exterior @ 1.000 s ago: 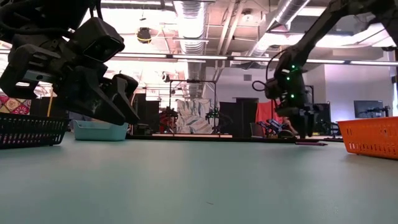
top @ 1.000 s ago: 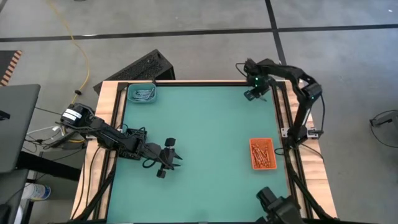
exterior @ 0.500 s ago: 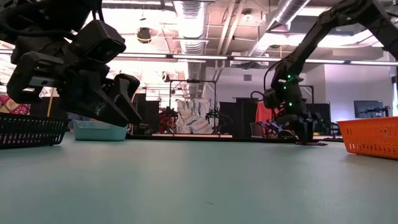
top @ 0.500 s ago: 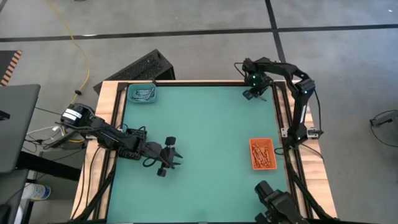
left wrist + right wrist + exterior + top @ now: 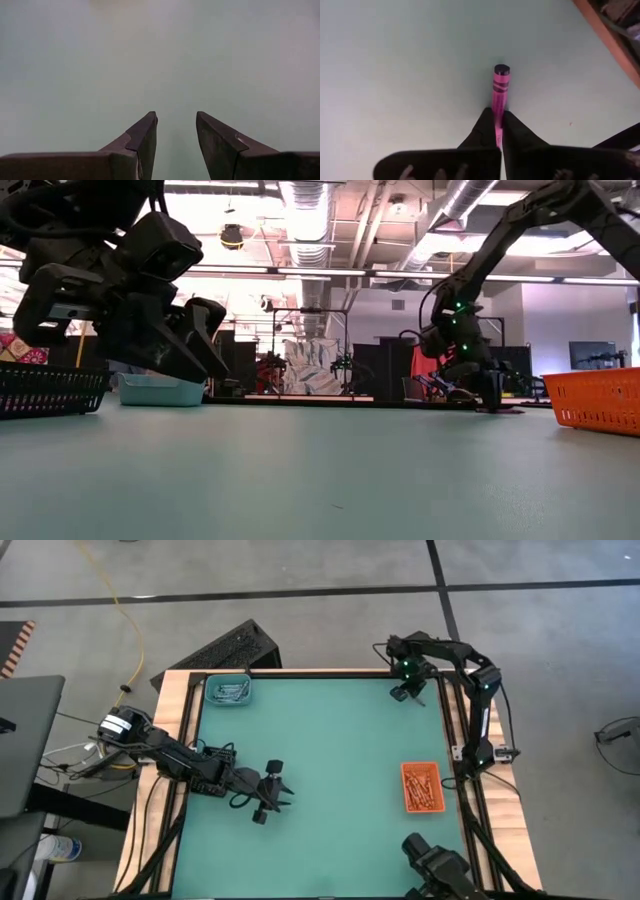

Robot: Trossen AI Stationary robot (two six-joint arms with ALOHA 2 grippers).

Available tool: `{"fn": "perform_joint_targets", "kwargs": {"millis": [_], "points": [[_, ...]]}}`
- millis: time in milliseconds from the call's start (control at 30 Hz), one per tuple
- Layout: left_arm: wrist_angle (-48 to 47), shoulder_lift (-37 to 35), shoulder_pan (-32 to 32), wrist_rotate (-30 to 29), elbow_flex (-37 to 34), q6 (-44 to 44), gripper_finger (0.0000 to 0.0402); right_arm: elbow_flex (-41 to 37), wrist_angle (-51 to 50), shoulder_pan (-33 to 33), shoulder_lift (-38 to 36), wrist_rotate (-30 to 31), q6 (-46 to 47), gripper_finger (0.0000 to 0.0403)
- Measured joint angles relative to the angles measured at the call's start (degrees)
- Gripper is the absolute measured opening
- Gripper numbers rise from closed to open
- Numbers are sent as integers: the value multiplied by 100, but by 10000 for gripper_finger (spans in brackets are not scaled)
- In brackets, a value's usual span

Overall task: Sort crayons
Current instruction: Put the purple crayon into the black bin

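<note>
From above, at the table's point(image 5: 320, 740) far right corner: right gripper point(image 5: 403, 692) down on the mat, orange tray point(image 5: 422, 787) of orange-red crayons point(image 5: 420, 790) near the right edge, teal tray point(image 5: 229, 691) with pale sticks at the far left corner, left gripper point(image 5: 282, 793) hovering open over bare mat. At table height: right arm bent steeply down, black basket point(image 5: 50, 390) at the left edge. Past the right wrist: fingers point(image 5: 482, 131) clamped on a pink-purple crayon point(image 5: 499, 87) lying flat, its tip jutting beyond them.

No text can be read; the pink paper-wrapped crayon point(image 5: 500, 87) carries only dark bands, no legible letters or numbers.
</note>
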Motion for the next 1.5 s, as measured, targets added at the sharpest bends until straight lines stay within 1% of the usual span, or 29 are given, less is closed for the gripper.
{"fn": "perform_joint_targets", "kwargs": {"millis": [67,167,333,433,500,700,800,900,967,1067,1167,1267,1400,1500], "points": [[19,0,4,-4,0,-2,128,76,-151,43,-8,-21,54,3],[112,0,17,-13,0,-24,128,95,-265,206,-140,-268,56,2],[654,0,130,-21,0,40,128,123,-275,607,-751,-503,77,1],[1102,0,263,-15,0,182,128,119,-287,992,-1251,-555,167,1],[1437,0,387,-17,0,285,128,123,-289,1323,-1634,-658,237,1],[2694,0,885,-20,0,457,128,125,-7,2557,-2741,-622,689,0],[3342,0,1200,15,0,306,128,127,289,3301,-3167,-426,871,0],[3872,0,1532,296,14,28,128,130,698,4095,-3481,-180,925,0],[4025,0,1740,585,101,-174,128,134,1072,4593,-3593,-22,933,0],[3966,0,1951,943,332,-407,128,134,1689,5244,-3616,322,890,0],[3748,0,2006,1054,602,-434,128,136,2300,5696,-3529,463,647,0],[3652,0,2006,1058,814,-350,128,136,2784,5982,-3355,479,447,0],[3611,0,2004,973,942,-348,128,147,3012,6171,-3255,703,364,0],[3639,0,2006,921,980,-306,128,131,2965,6265,-3246,767,333,0]]}}
